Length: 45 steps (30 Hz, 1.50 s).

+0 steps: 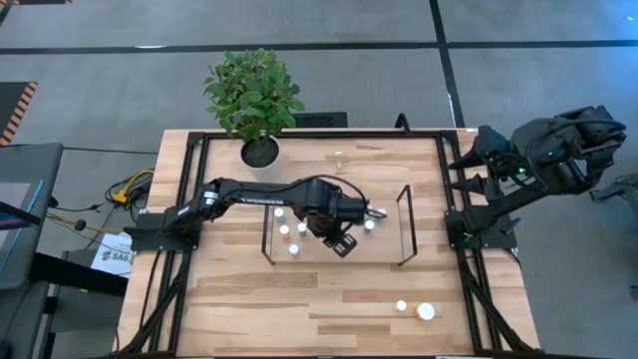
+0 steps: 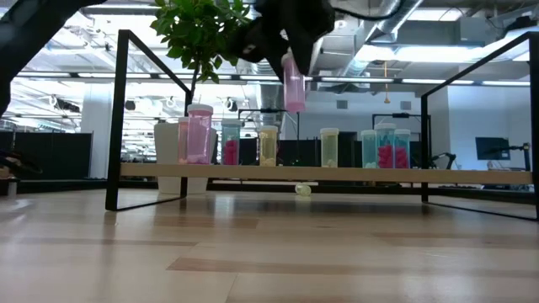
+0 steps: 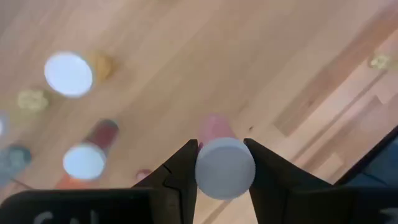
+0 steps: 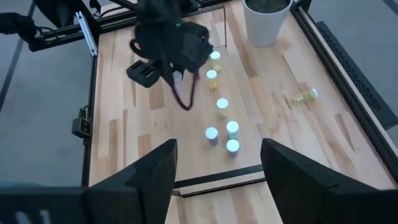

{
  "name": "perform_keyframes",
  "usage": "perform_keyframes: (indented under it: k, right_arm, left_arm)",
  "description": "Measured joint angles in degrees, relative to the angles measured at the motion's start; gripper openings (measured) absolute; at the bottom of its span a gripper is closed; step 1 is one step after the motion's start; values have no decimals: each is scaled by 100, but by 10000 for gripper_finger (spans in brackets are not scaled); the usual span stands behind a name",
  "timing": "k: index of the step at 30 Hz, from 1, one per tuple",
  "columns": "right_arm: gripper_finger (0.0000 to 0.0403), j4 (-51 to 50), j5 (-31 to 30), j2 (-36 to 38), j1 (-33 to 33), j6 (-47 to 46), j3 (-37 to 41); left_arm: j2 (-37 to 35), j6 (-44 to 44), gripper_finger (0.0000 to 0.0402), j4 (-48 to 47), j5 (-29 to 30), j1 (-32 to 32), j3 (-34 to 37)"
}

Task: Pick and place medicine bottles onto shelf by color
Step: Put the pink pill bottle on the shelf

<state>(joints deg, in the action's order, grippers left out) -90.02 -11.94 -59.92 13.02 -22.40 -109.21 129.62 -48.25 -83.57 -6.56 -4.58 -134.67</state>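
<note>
Left claw (image 3: 224,163) grips a pink bottle (image 2: 294,82) above the shelf (image 2: 328,172); several bottles stand below, three remain on the table (image 1: 299,309).

I see a wood tabletop (image 1: 239,309) carrying the shelf (image 2: 337,173), a potted plant (image 1: 255,100) and three loose bottles (image 1: 416,309); more bottles (image 2: 268,145) stand in a row on the shelf.

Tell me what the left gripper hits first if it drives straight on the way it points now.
Most likely bare shelf board. The left gripper points down, jaws shut on a pink bottle, so the bottle's base would land first. In the left wrist view only wood lies directly under it; the other bottles stand off to one side. Depth is uncertain.
</note>
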Motion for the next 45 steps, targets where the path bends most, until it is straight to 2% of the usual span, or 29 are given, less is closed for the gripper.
perform_keyframes:
  k: [8, 16, 26, 35, 45]
  right_arm:
    - [255, 0, -4, 0, 0, 14, 0]
    - [255, 0, -9, 0, 0, -2, 0]
    - [255, 0, -9, 0, 0, -5, 0]
    - [255, 0, -11, 0, 0, -8, 0]
    - [255, 0, -11, 0, -1, -19, 0]
  left_arm:
    - [-6, -354, 98, -176, 785, -233, 53]
    - [-10, -552, 98, -43, 730, -387, 788]
    - [-12, -803, 98, 322, 1119, -495, 1416]
    - [-32, -937, 98, 578, 1479, -661, 1523]
    - [-26, -1056, 108, 618, 1387, -708, 1526]
